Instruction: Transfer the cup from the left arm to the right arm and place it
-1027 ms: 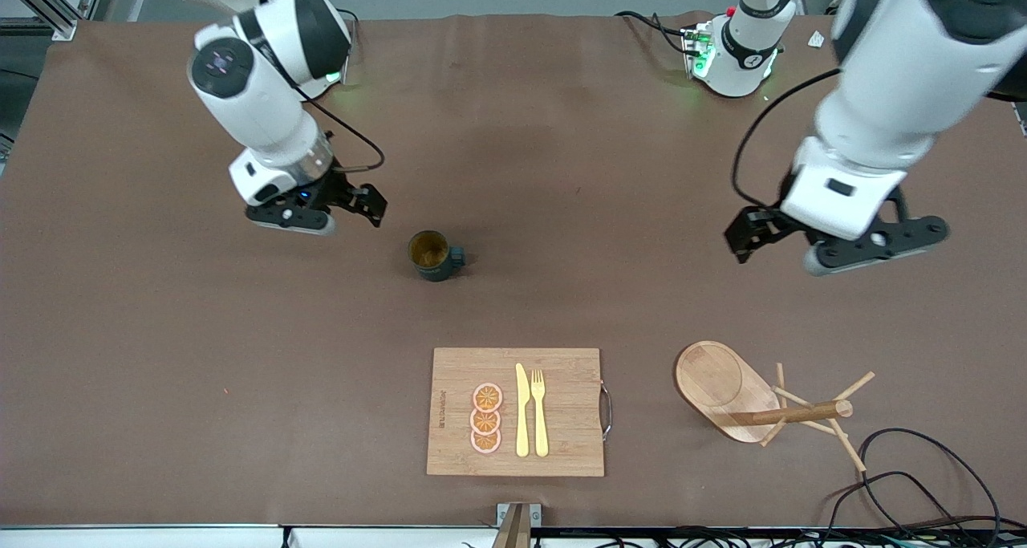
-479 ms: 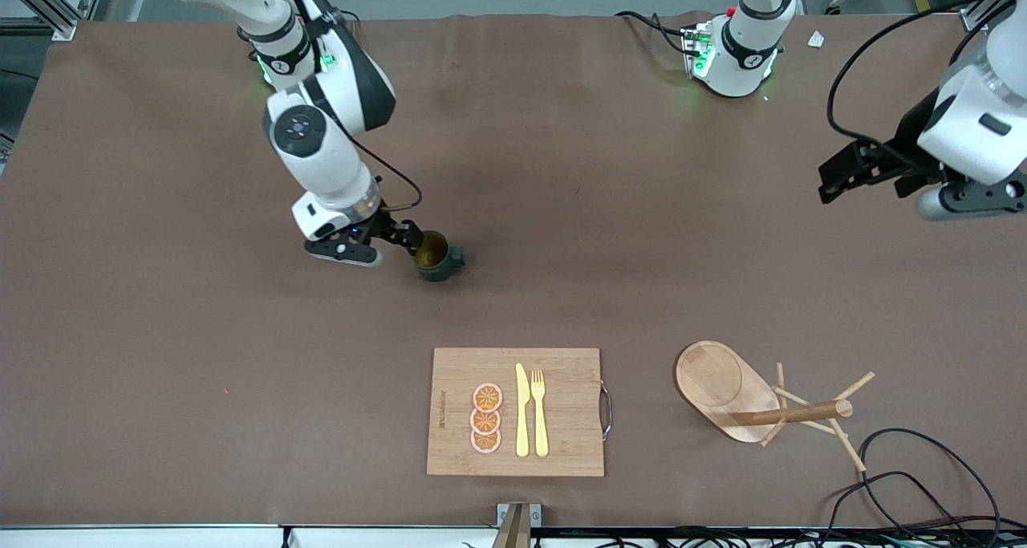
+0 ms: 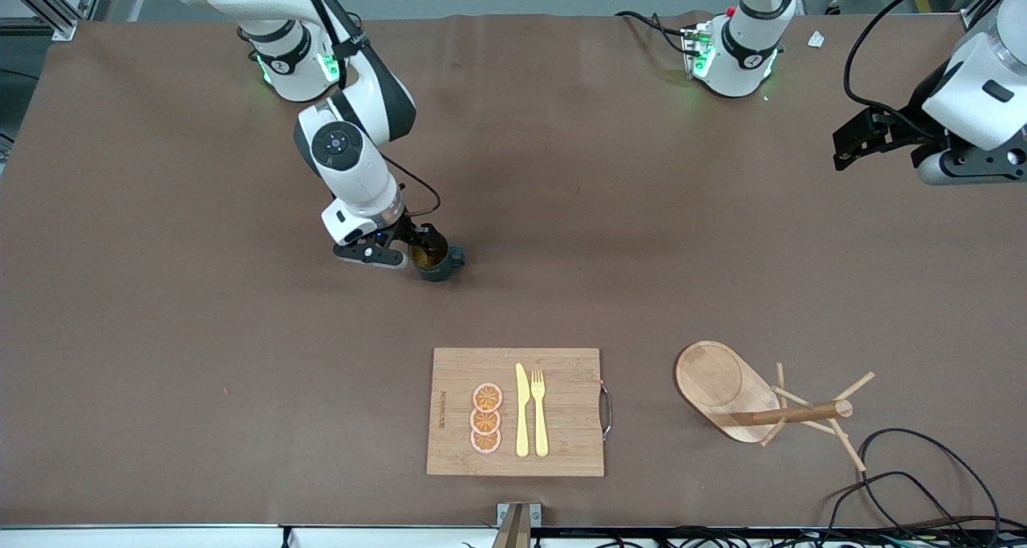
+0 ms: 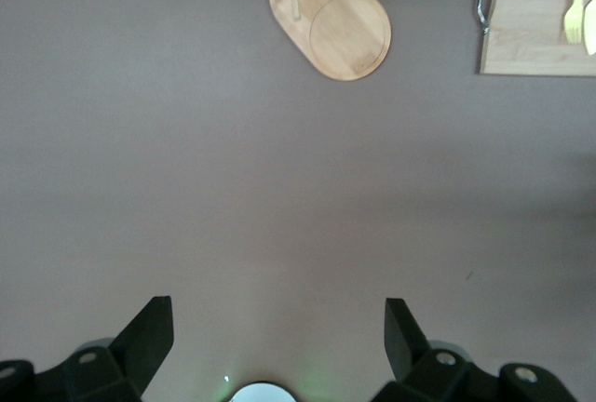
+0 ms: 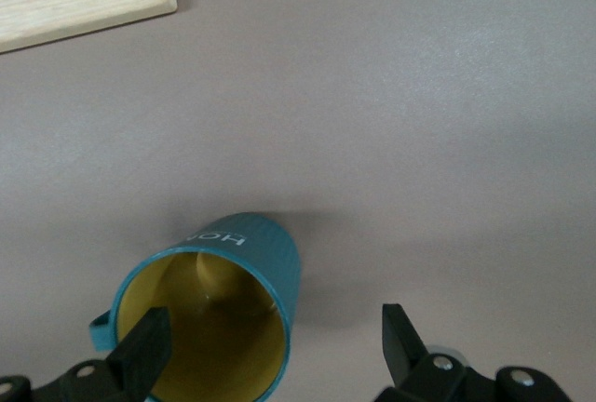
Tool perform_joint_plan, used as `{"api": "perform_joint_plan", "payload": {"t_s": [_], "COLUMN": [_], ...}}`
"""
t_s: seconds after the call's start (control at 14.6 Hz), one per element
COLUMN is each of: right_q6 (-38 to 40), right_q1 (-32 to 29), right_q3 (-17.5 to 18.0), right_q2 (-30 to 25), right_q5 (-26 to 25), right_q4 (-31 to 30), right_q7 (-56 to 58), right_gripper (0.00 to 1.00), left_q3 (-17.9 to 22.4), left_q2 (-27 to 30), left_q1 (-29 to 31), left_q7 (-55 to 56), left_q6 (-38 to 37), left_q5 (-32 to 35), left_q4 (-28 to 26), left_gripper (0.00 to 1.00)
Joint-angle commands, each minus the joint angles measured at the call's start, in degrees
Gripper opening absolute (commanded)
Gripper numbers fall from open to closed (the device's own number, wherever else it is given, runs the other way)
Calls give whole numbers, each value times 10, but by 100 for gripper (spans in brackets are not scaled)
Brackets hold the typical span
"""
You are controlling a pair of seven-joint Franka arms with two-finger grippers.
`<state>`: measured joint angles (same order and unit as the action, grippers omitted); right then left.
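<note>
The cup (image 3: 441, 265) is a dark teal ribbed mug with a yellowish inside. It stands upright on the brown table, its handle toward the left arm's end. My right gripper (image 3: 419, 245) is down at its rim and open. In the right wrist view one finger (image 5: 144, 351) sits over the mouth of the cup (image 5: 251, 253), and the other finger (image 5: 400, 346) is outside its wall. The right gripper (image 5: 272, 351) straddles that wall without closing on it. My left gripper (image 3: 852, 143) hangs open and empty over the left arm's end of the table; the left wrist view shows the gripper (image 4: 277, 337) over bare table.
A wooden cutting board (image 3: 562, 412) with orange slices (image 3: 486, 418), a yellow knife and a fork lies nearer the front camera than the cup. A wooden mug tree (image 3: 722, 383) stands beside the board toward the left arm's end, with black cables (image 3: 907, 476) at that near corner.
My right gripper travelled across to the cup and came down onto its rim, still open. The left arm pulled back toward its own end of the table. The cup has not moved.
</note>
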<state>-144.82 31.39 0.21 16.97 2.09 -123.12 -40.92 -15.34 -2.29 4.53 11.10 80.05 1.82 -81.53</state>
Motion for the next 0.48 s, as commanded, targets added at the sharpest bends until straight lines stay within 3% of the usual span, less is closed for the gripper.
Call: {"api": "perform_joint_plan", "payload": {"t_s": [0.0, 0.14, 0.27, 0.41], "right_q6": [-41, -42, -44, -37], "right_q1": [5, 7, 16, 16], "right_q3": [-5, -5, -7, -7], "right_q2": [-8, 4, 27, 46], "right_q5": [-10, -11, -21, -28], "right_q4": [-35, -32, -27, -6], "right_q7": [-12, -14, -28, -55], "right_gripper": [100, 100, 100, 91], "left_q3": [13, 13, 14, 48], "left_q2": [66, 90, 92, 90], "left_q1": [0, 0, -3, -35], "left_q7": [-13, -13, -14, -20], "left_q6": [30, 57, 59, 62], "left_q5": [-10, -10, -10, -10], "left_q4": [-80, -116, -117, -114], "left_gripper": [100, 100, 100, 100]}}
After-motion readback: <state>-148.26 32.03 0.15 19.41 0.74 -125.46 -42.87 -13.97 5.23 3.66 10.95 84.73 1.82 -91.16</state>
